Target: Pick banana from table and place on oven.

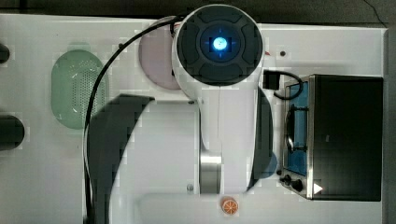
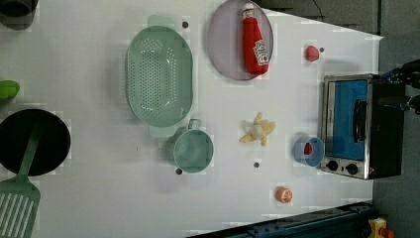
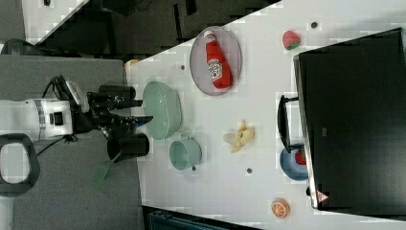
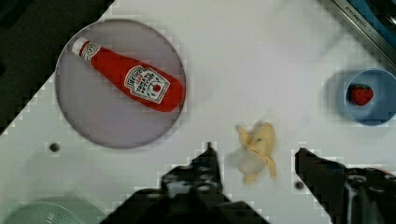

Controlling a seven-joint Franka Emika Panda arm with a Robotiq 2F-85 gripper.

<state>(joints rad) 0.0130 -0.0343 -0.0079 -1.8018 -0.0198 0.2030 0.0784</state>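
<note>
The banana [image 2: 257, 130] [image 3: 241, 135], small, pale yellow and half-peeled with splayed flaps, lies on the white table [image 2: 99, 198] between the green mug and the oven. The oven [image 2: 364, 126] [image 3: 354, 124] [image 1: 348, 135] has a black top, a steel front and a bluish glass door. My gripper [image 3: 145, 109] [image 4: 255, 148] hangs open well above the table with nothing in it. In the wrist view the banana [image 4: 257, 151] lies far below, between the two dark fingers [image 4: 205, 165].
A ketchup bottle [image 2: 253, 39] lies on a grey plate [image 2: 225, 49]. A green colander [image 2: 158, 77], a green mug [image 2: 193, 150], a blue bowl [image 2: 308, 151] holding a strawberry, an orange slice [image 2: 284, 194] and a loose strawberry [image 2: 311, 52] surround the banana. A black utensil pot sits at the left view's left.
</note>
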